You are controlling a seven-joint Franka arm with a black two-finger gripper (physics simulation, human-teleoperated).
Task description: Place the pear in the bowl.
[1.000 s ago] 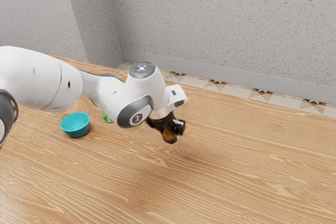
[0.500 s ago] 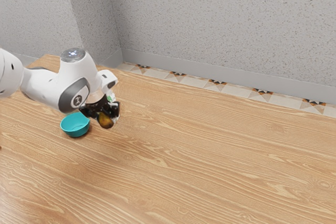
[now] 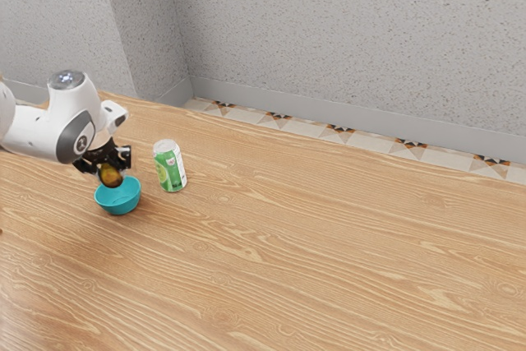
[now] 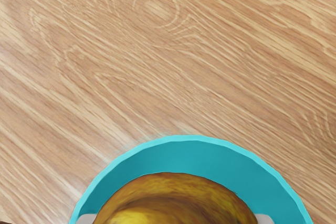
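Swinging back toward the bowl [image 3: 118, 202], the arm [image 3: 71, 127] has carried the pear [image 3: 110, 176] over from the bowl's side toward the exterior view's right, and the pear is now above the bowl, overlapping its far rim in the exterior view. The bowl has stayed where it was on the table [image 3: 329, 252]. The green can [image 3: 171, 170], partly hidden by the arm half a second ago, now shows whole, upright near the bowl on its side toward the exterior view's right. The pincer [image 3: 108, 169] stands open only as wide as the pear, pinching it from two sides. In the wrist view the brownish-yellow pear lies across the bowl's opening, between the pale fingertips [image 4: 264, 219].
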